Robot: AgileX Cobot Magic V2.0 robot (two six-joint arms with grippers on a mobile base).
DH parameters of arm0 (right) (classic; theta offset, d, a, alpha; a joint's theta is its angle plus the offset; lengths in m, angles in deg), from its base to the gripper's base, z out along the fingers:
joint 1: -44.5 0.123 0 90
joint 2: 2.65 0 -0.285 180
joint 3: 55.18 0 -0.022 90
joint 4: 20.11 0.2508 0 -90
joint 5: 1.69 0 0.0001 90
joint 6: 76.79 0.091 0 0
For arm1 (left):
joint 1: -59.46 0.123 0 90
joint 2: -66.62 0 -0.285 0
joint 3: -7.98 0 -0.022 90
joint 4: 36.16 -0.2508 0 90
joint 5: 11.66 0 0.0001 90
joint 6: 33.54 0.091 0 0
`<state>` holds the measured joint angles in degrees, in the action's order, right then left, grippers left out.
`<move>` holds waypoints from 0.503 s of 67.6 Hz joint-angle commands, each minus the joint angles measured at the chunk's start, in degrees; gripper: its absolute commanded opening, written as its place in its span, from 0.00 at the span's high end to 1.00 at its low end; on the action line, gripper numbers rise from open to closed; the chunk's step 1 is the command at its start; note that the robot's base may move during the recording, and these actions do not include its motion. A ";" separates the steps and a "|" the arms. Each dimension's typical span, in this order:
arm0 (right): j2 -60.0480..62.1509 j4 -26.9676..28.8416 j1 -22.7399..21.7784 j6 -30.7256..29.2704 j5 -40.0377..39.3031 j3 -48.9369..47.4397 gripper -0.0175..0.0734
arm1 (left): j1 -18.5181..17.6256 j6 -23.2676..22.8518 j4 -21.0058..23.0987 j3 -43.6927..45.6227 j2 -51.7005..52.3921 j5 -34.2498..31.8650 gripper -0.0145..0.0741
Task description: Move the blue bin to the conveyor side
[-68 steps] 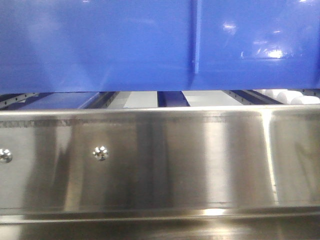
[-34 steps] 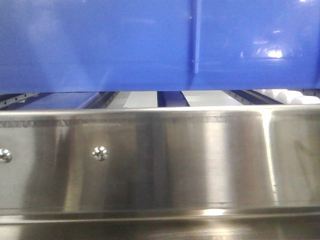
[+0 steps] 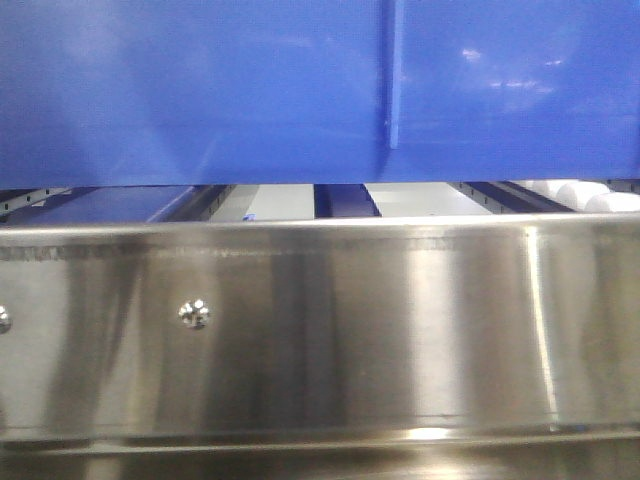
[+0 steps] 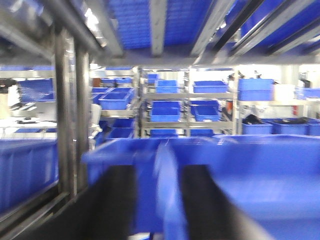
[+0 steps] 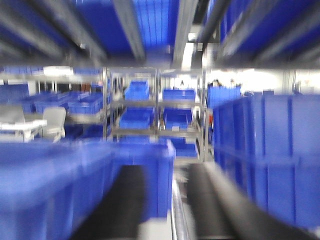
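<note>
The blue bin (image 3: 200,90) fills the top of the front view, its glossy wall with one vertical rib hanging just above a steel rail. In the blurred left wrist view my left gripper (image 4: 159,170) is open and straddles the bin's rim (image 4: 170,200), with a black finger (image 4: 117,200) on each side. In the right wrist view my right gripper (image 5: 165,169) is also open. One finger (image 5: 125,200) lies over the bin's end wall (image 5: 160,170), the other outside it. The conveyor is out of view.
A stainless-steel rack rail (image 3: 320,330) with screws crosses the front view, with white rollers (image 3: 590,195) behind it at the right. Shelves of blue bins (image 4: 165,107) stand beyond. A steel upright (image 4: 70,115) is at the left, and stacked bins (image 5: 270,150) stand close on the right.
The steel rail and its screw have slid slightly down and left in the front view, and the highlights on the bin's wall have shifted. The bin's lower edge stays at about the same height.
</note>
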<state>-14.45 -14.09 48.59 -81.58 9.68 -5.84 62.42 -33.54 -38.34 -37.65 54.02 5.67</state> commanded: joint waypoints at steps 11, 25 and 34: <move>-12.52 -0.48 0.06 -0.29 0.77 -12.77 0.19 | -2.85 0.00 -0.24 16.23 -12.43 10.59 0.31; -22.37 -0.48 0.11 -0.29 3.05 -17.42 0.19 | -3.42 0.00 -0.39 22.79 -21.17 11.90 0.25; -28.81 -0.48 2.89 -0.29 10.48 -25.17 0.19 | -6.31 0.00 -0.83 28.88 -27.07 20.38 0.25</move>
<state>-39.24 -14.09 49.77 -81.58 16.55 -26.09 57.89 -33.54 -38.62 -12.50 30.38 21.37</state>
